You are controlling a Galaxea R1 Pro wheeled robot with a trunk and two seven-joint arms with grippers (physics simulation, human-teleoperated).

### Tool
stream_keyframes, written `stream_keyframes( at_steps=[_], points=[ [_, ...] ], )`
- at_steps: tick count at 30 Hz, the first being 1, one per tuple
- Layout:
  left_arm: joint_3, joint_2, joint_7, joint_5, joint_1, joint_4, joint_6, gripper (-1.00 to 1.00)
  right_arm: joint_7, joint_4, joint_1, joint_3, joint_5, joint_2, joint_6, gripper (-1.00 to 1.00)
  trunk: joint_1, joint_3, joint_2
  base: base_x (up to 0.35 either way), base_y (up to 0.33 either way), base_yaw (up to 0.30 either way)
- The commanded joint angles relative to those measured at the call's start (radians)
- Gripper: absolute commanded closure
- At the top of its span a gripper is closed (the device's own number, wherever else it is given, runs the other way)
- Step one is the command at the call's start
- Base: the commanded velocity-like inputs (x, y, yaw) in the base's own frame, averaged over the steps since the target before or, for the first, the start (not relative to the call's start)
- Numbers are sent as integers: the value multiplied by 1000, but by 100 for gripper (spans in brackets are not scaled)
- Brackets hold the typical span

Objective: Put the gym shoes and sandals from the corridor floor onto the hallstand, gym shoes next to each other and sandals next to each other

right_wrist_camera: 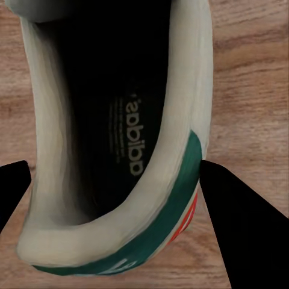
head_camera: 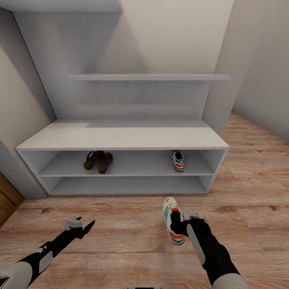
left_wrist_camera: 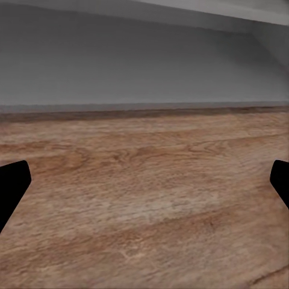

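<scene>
**A:** Head view first. Where does everything sit?

**B:** The hallstand stands ahead at twelve o'clock. On its upper shelf bay, the two sandals lie side by side towards eleven o'clock, and one gym shoe sits alone at about one o'clock. The second gym shoe is on the corridor floor, at roughly six o'clock from the shelved one, toe pointing at the rack. The right gripper is at its heel end. The left gripper hovers at seven o'clock over bare planks.

**A:** Left wrist view?

**B:** Fingertips wide apart at the frame edges, nothing between them but floor and the hallstand's grey bottom shelf. Released, empty.

**A:** And the right wrist?

**B:** Looking straight down into the shoe's opening. One finger lies against the outside of the green-striped heel collar; the other is near the opposite side. I can't tell whether they have clamped yet.

**A:** How would it handle?

**B:** Light, I'd judge, with a padded collar that gives under pressure and a stiffer heel counter. Pinching across the heel collar looks soundest; the toe would hang down, so it should be carried level.
</scene>
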Motion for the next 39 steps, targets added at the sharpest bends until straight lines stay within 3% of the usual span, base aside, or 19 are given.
stream_keyframes(
  at_steps=[1,10,19,26,33,39],
  points=[
    [8,0,-7,0,-1,1,1,-100,-9,-1,-2,2,-10,1,3,100,0,-1,0,0,0,0],
    [8,-1,-7,0,-1,1,1,-100,-7,-7,-8,5,-13,13,8,100,0,-1,0,0,0,0],
    [8,-1,-6,0,-1,1,1,-100,-6,-135,-9,7,-12,14,8,100,0,-1,0,0,0,0],
    [8,-1,-6,0,-1,1,1,-100,-7,-156,-10,10,-12,15,7,100,0,-1,0,0,0,0],
    [6,-1,-6,-1,-1,1,1,-100,-8,-157,-10,181,-6,13,1,100,0,-1,0,0,0,0],
    [7,-1,-8,-2,-1,1,-2,-100,-9,-157,-10,215,-5,13,-1,100,0,-1,0,0,0,0]
  ],
)
